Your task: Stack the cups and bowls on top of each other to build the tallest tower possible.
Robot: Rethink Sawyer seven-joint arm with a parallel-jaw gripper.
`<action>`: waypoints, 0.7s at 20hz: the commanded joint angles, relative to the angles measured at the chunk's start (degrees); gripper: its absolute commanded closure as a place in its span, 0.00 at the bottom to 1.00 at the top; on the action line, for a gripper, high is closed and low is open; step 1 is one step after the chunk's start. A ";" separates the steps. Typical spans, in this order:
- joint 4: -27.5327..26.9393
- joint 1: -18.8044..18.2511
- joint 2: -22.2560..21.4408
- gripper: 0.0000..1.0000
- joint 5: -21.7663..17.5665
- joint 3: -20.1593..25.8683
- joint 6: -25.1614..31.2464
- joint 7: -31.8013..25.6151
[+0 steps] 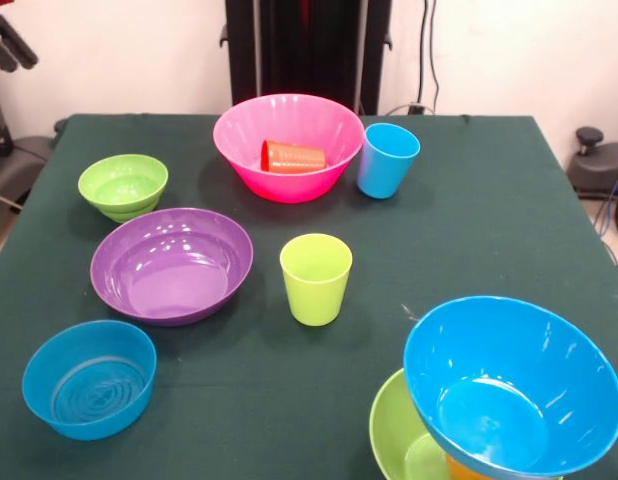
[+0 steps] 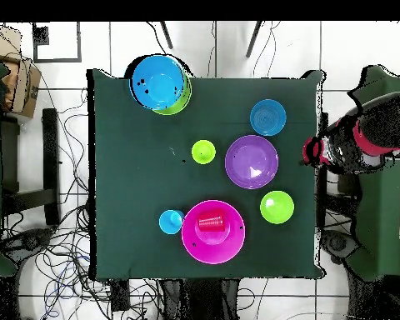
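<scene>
Green cloth table (image 1: 489,200), and my gripper (image 2: 313,152) is moving off its edge by the purple bowl (image 2: 252,162); can't tell the fingers' state. Tower (image 2: 160,82) sits at the opposite corner, well away.

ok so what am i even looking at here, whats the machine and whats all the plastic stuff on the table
Both pictures show one green-covered table, one from across it and one from straight above. The machine is a red and black robot arm, swung off beside the table. Its gripper shows at one edge, and I can't tell if it is open.

On the table are a large pink plastic bowl with a red plastic cup lying inside, a light blue cup, a lime green cup, a large purple bowl, a small lime green bowl and a small blue bowl. A started tower has a large blue bowl above a large lime green bowl, with something orange between.
</scene>
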 commanded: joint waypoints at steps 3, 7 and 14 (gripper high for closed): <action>9.82 1.50 -9.61 0.00 -7.21 -3.44 -26.92 4.99; 9.73 6.32 -9.85 0.00 -9.61 -7.17 -29.60 12.45; 9.81 13.21 -10.59 0.00 -8.91 -14.21 -33.96 19.06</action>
